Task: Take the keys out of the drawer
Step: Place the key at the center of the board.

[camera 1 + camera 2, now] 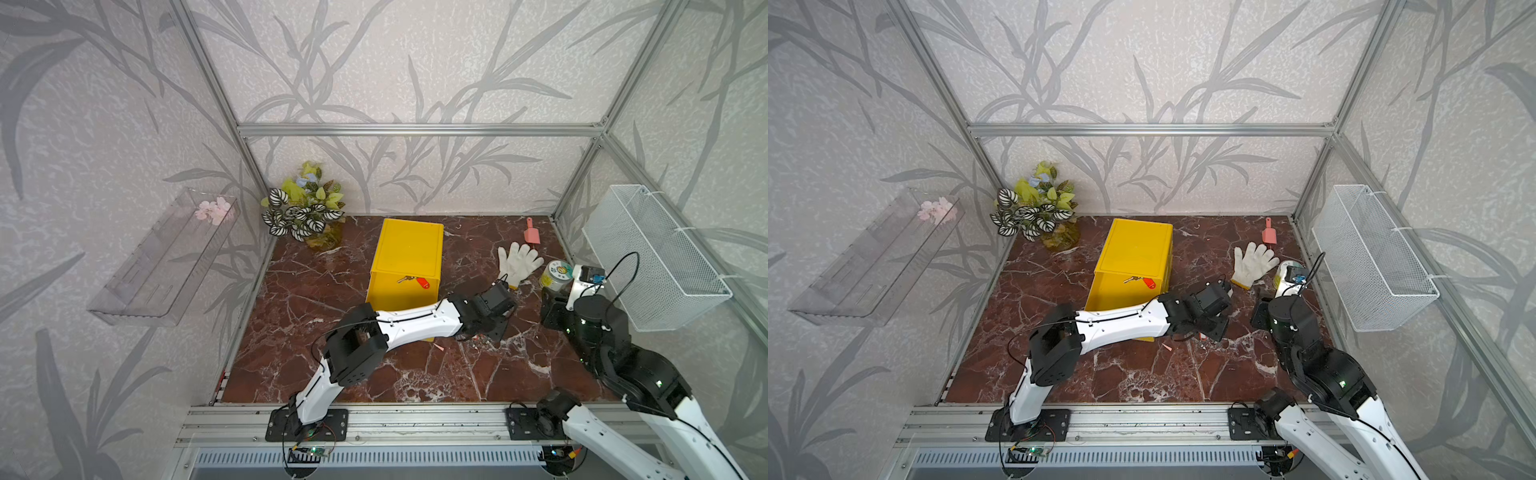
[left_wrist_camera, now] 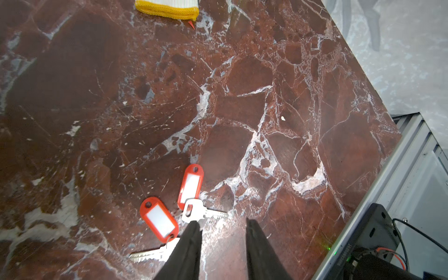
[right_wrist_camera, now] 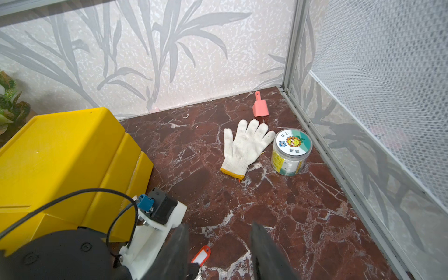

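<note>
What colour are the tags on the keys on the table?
Red, with white label windows. The oval plastic key tags show clearest in the left wrist view.

Ahead of the right jaws a white glove (image 3: 244, 148) lies flat on the marble table (image 3: 303, 218), with a pink scoop (image 3: 260, 109) just beyond its fingertips and a sunflower-lidded jar (image 3: 291, 152) upright just beside it. Well ahead of the left jaws only the glove's yellow cuff (image 2: 167, 9) shows. A potted plant (image 1: 305, 208) stands far from both, in a corner.

We see a robot lab booth: silver aluminium-profile frame (image 1: 415, 129), grey leaf-print wallpaper panels (image 1: 415, 62), red-brown marble-patterned tabletop (image 2: 242, 109) beneath our left gripper (image 2: 221, 221).
</note>
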Robot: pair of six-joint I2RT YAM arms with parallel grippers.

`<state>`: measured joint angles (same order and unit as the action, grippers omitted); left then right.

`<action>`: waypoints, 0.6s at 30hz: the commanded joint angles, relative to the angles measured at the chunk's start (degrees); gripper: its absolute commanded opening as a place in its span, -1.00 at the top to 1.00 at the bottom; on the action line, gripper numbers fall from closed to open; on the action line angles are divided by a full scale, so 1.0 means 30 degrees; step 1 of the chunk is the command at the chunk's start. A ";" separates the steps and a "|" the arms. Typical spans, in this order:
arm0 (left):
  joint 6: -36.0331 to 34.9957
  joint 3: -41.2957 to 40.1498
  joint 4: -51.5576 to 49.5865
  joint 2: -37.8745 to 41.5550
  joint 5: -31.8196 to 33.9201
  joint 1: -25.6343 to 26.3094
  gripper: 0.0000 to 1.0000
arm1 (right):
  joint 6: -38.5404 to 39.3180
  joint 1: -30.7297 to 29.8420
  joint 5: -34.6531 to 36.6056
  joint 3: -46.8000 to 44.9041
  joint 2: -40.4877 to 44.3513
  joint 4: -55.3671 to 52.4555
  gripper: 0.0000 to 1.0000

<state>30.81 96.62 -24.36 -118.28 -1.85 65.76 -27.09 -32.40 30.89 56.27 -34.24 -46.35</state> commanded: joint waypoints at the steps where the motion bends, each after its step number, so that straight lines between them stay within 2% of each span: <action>1: -0.0662 -0.0503 0.1474 0.3422 0.0176 -0.0082 0.42 | 0.0609 0.0096 -0.1688 0.1039 -0.0258 0.0558 0.11; 5: -0.1627 -0.2287 0.2089 0.7275 0.2266 -0.0212 0.60 | 0.0502 0.0093 -0.4303 0.2336 -0.1143 0.0508 0.12; 7: -0.2009 -0.3705 0.2298 0.9446 0.3422 -0.0530 0.62 | -0.0042 0.0051 -0.5765 0.2818 -0.1830 0.0523 0.11; 11: -0.2417 -0.6493 0.1845 1.3851 0.4984 -0.2546 0.63 | -0.1402 -0.0925 -0.7054 0.3274 -0.3009 0.0908 0.11; 13: -0.2302 -0.7381 0.1120 1.5385 0.4941 -0.4411 0.63 | -0.1922 -0.2758 -0.5961 0.3201 -0.3563 0.1469 0.11; 18: -0.2273 -0.9177 0.1138 1.7595 0.4148 -0.9371 0.62 | -0.1489 -1.0522 -0.0029 0.3965 -0.7027 0.3252 0.06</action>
<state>25.02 71.57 -18.92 -66.37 11.16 41.85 -31.59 -55.61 21.39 66.04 -50.39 -41.43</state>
